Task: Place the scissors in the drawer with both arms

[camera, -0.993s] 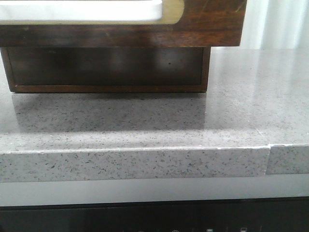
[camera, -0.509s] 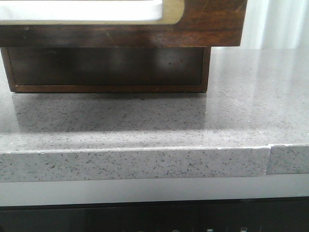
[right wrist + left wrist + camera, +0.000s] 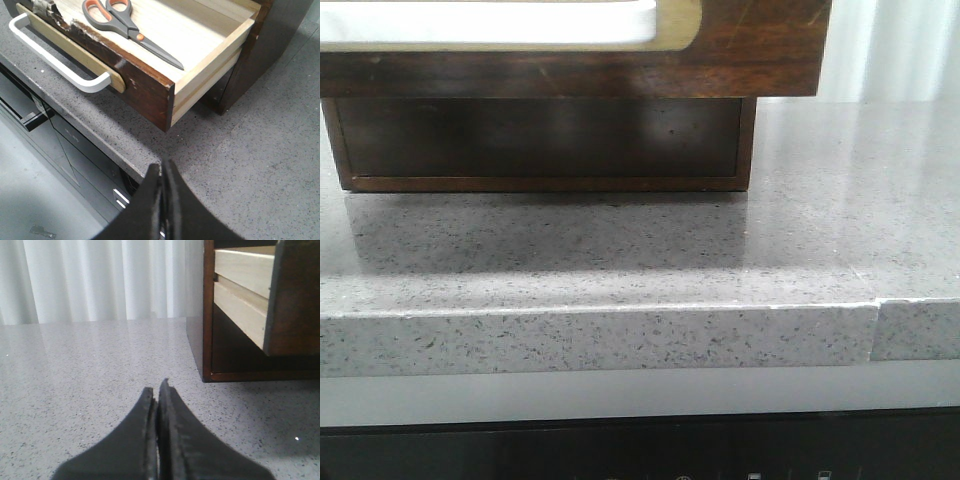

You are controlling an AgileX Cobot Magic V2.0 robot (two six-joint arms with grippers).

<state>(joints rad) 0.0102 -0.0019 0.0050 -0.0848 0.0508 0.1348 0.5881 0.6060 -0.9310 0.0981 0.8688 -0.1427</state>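
Note:
The scissors point(image 3: 131, 29), grey handles lined orange and dark blades, lie flat on the pale floor inside the pulled-out drawer point(image 3: 145, 90). The dark brown drawer front point(image 3: 750, 50) with its tan-rimmed pale opening fills the top of the front view; its pale side point(image 3: 240, 295) shows in the left wrist view. My right gripper point(image 3: 161, 167) is shut and empty above the counter edge, apart from the drawer's corner. My left gripper point(image 3: 156, 390) is shut and empty over the counter, short of the cabinet's corner. Neither gripper shows in the front view.
The drawer has a white bar handle point(image 3: 52, 62). The brown cabinet body point(image 3: 545, 145) stands on a speckled grey stone counter point(image 3: 720, 260) with a seam point(image 3: 876, 330) in its front edge. White curtains point(image 3: 100, 280) hang behind. Dark cabinet fronts point(image 3: 55, 135) lie below the counter.

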